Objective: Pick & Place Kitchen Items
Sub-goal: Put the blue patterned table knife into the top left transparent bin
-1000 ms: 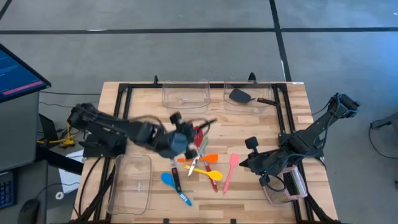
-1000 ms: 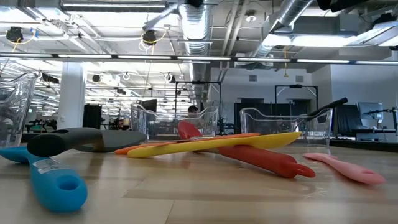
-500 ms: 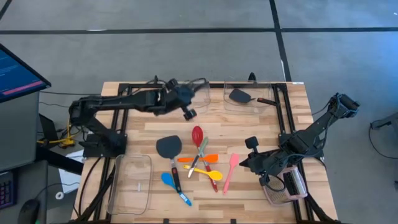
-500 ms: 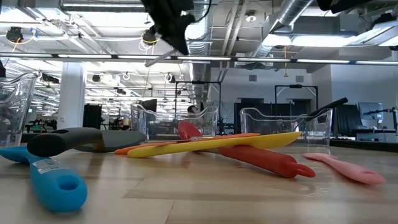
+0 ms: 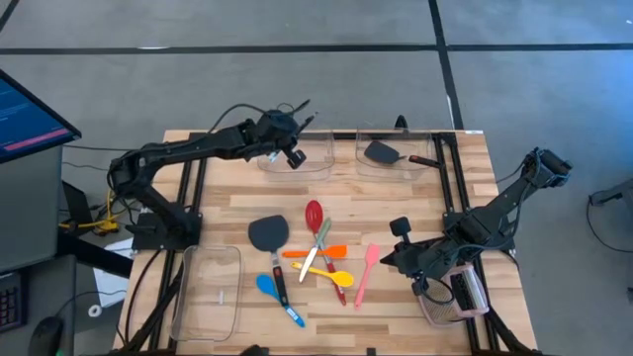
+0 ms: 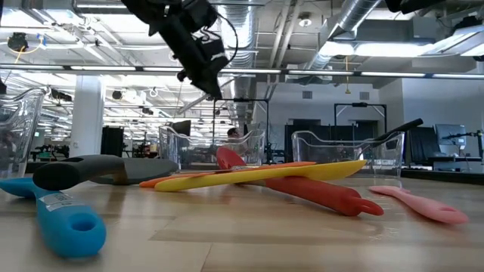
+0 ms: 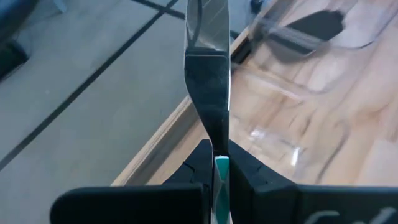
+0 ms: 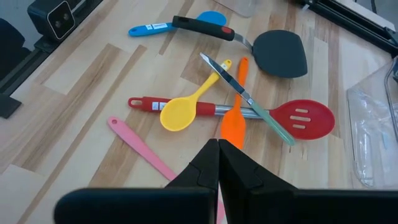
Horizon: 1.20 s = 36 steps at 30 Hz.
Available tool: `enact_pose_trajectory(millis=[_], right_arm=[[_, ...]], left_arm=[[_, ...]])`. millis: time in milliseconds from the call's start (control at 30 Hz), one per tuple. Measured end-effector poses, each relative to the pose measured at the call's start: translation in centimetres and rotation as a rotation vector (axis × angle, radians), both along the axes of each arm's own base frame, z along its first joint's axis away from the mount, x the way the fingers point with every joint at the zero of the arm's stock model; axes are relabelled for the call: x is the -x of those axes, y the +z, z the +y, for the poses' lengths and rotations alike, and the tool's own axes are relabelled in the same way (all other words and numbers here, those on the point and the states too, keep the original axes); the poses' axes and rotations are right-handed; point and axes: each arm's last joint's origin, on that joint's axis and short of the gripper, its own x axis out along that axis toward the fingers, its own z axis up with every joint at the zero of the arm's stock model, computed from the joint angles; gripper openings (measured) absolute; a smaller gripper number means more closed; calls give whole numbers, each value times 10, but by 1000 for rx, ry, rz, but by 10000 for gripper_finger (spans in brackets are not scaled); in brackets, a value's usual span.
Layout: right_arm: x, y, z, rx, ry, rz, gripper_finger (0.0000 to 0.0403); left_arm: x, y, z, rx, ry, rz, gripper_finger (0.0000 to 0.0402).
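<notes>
The left gripper point(image 5: 297, 127) hangs above the clear bin point(image 5: 297, 158) at the far edge of the surface point(image 5: 396, 193), its jaws pinching a silvery knife point(image 7: 208, 68) by the handle – blade pointing outward. The right gripper point(image 8: 219, 155), jaws pressed together, waits near the right edge, facing the red slotted spoon point(image 8: 292, 118), yellow spoon point(image 8: 180, 112) and black turner point(image 8: 280, 53) – these lie mid-surface

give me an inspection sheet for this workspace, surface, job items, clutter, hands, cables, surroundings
Surface: wooden table, black frame.
Job's things: knife in left hand; black turner, red slotted spoon, pink spatula mid-table; second turner in a far bin.
Clutter: clear bin; mesh object.
Hands: left hand shut on knife above the far bin; right hand shut, idle.
Cables: bundle beside left base.
Surroundings: monitor, grey floor.
</notes>
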Motion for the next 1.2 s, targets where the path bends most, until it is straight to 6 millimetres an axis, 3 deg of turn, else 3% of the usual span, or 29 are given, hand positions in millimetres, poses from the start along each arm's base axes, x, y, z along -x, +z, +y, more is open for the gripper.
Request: enact_pose_trajectory(millis=[433,800,1200], right_arm=[[-2,2,1,-19,-1,-23,0],[-3,2,0,-46,-31,-23,0],[-12,2,-15,-36,-96,-22,0]], left_arm=[[17,-37,30,15,12,11,6],[2,-83,48,75,-69,77,6],[-3,-109,51,158,-116,110,6]])
